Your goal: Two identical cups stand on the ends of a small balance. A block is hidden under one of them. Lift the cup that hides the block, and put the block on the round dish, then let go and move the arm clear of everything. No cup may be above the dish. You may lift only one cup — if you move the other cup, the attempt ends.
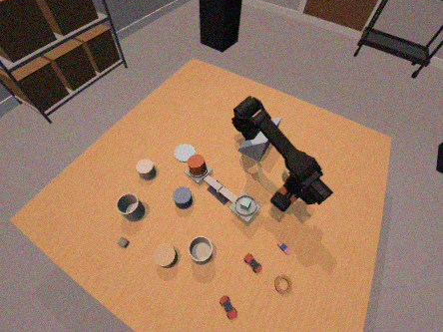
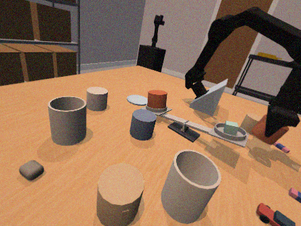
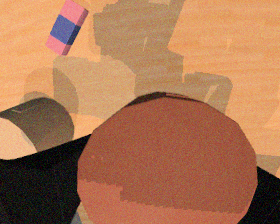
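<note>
My gripper (image 1: pixel 294 196) (image 3: pixel 161 145) is shut on a red-brown cup (image 2: pixel 264 128) (image 3: pixel 167 145), beside the balance's near end and low over the table; whether it touches the table I cannot tell. A pale green block (image 1: pixel 245 203) (image 2: pixel 231 127) lies uncovered in the ring on that end of the balance (image 1: pixel 215 182) (image 2: pixel 194 123). The other red-brown cup (image 1: pixel 197 165) (image 2: pixel 157 100) stands upright on the far end. The pale round dish (image 1: pixel 185 153) (image 2: pixel 137 100) lies just behind that cup, with nothing on it.
A grey wedge (image 1: pixel 255 149) (image 2: pixel 210 100) stands behind the balance. A blue cylinder (image 1: pixel 183 197) (image 2: pixel 143 125) stands in front of it. A tan cylinder (image 2: pixel 249 121) (image 3: pixel 50 122) and a pink-and-blue piece (image 2: pixel 282 147) (image 3: pixel 65 28) are near the held cup. Open grey cups (image 1: pixel 201 249) (image 2: pixel 68 120) stand farther forward.
</note>
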You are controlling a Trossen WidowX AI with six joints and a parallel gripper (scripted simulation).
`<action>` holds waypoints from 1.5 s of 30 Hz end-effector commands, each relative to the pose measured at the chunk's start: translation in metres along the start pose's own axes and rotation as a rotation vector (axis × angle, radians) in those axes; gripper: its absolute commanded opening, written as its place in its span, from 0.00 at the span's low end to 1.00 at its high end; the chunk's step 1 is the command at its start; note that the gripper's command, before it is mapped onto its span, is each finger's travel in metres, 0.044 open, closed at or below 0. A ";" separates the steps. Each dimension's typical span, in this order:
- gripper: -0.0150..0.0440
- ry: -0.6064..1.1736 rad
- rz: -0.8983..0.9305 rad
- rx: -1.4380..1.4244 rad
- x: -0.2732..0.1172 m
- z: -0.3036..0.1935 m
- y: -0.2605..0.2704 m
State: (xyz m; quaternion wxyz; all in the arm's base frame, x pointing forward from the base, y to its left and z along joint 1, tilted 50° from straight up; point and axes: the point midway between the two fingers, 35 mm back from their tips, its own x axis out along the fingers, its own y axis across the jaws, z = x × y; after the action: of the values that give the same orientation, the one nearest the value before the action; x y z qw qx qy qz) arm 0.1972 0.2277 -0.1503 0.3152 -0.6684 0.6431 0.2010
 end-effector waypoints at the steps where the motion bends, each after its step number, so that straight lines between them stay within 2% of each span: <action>1: 0.25 0.006 -0.001 0.000 0.018 -0.001 0.001; 22: 0.25 0.008 -0.002 0.001 0.052 -0.002 0.001; 37: 0.92 0.006 0.003 0.006 0.046 -0.002 0.001; 39: 1.00 0.006 0.002 0.004 0.034 -0.001 0.001; 42: 1.00 0.006 -0.001 0.000 -0.005 -0.001 0.002; 45: 1.00 0.006 -0.001 -0.001 -0.008 -0.001 0.002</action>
State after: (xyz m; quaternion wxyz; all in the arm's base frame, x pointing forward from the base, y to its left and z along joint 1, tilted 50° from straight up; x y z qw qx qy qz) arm 0.1946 0.2201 -0.1561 0.3066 -0.6716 0.6447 0.1981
